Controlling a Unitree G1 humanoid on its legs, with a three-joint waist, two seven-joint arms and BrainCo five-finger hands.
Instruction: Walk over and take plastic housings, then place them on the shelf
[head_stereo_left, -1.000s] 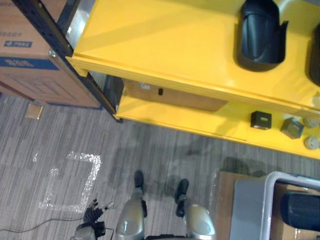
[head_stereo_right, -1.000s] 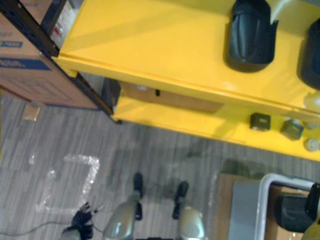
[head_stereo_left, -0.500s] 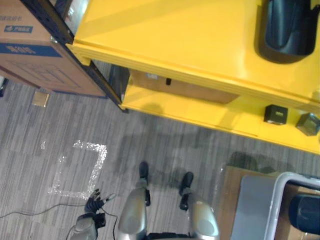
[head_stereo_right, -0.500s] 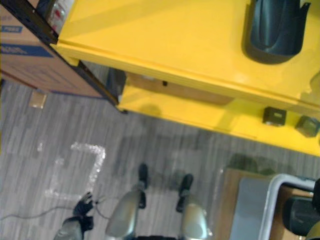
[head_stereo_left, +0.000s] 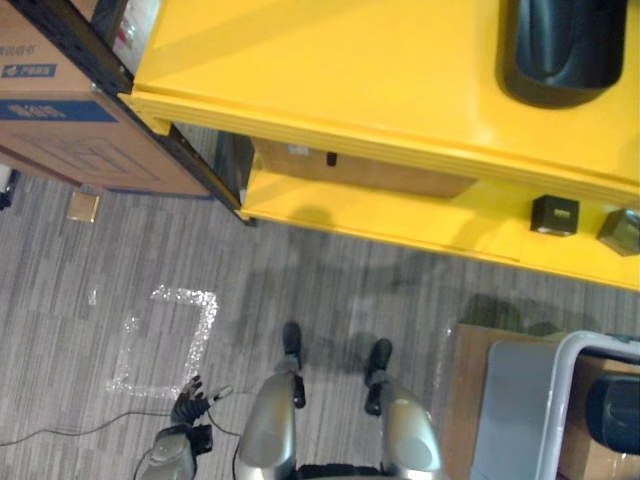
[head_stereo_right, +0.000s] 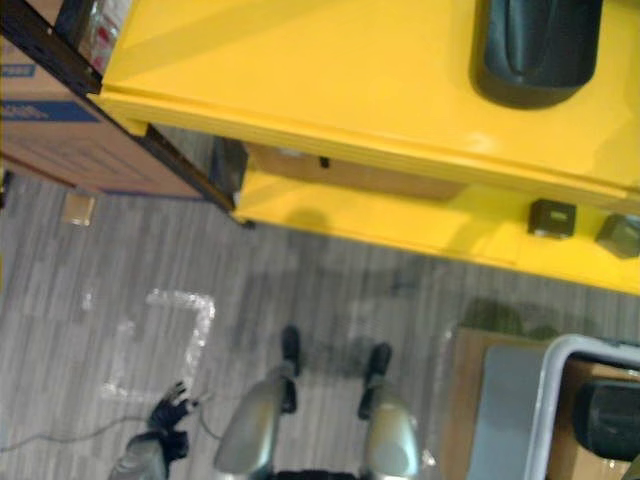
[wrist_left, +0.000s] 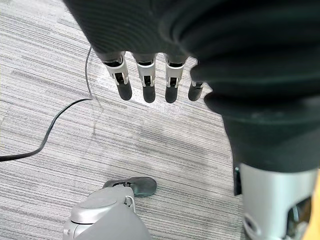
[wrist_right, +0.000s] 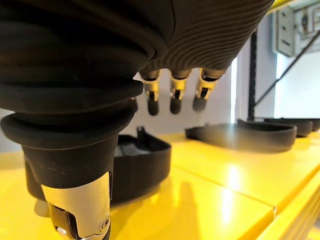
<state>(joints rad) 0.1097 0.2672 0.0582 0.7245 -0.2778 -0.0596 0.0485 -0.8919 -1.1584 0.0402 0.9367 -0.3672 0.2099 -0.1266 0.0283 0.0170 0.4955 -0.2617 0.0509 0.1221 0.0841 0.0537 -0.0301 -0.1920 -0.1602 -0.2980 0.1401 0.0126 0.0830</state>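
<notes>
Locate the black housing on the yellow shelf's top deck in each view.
Left eye view: black housing, top right.
Right eye view: black housing, top right.
Right wrist view: housings on the deck; cannot tell which.
Left wrist view: faces grey floor.
Shared landmark: yellow shelf.

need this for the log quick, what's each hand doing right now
Left hand: open, holding nothing, over the floor.
Right hand: open, holding nothing, above the yellow shelf.

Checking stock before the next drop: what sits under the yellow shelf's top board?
On the yellow shelf's lower board, a brown box shows, with a black block and a grey block to its right. The top board hides whatever lies further back.
</notes>
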